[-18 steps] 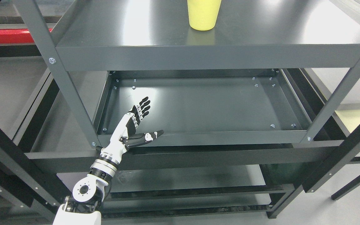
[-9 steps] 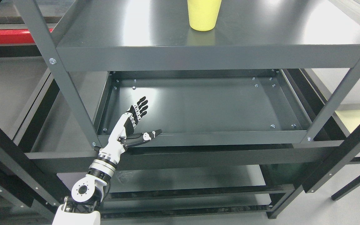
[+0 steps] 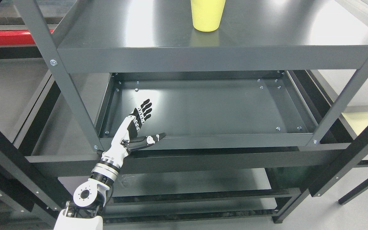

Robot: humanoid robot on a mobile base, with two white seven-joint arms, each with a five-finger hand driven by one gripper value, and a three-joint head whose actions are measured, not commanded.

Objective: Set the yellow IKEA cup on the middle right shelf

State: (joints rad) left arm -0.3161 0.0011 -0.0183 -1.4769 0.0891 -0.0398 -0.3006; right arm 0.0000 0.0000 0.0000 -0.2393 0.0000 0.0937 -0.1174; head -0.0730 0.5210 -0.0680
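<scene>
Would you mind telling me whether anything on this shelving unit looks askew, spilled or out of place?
Nothing looks spilled or damaged. The yellow cup stands upright on the top shelf, not on the shelf below, which holds nothing. The left hand hovers open at that lower shelf's front left corner, holding nothing.

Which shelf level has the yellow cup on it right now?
The top shelf: the yellow cup stands upright there. The shelf below, where the open left hand reaches, holds nothing visible.
</scene>
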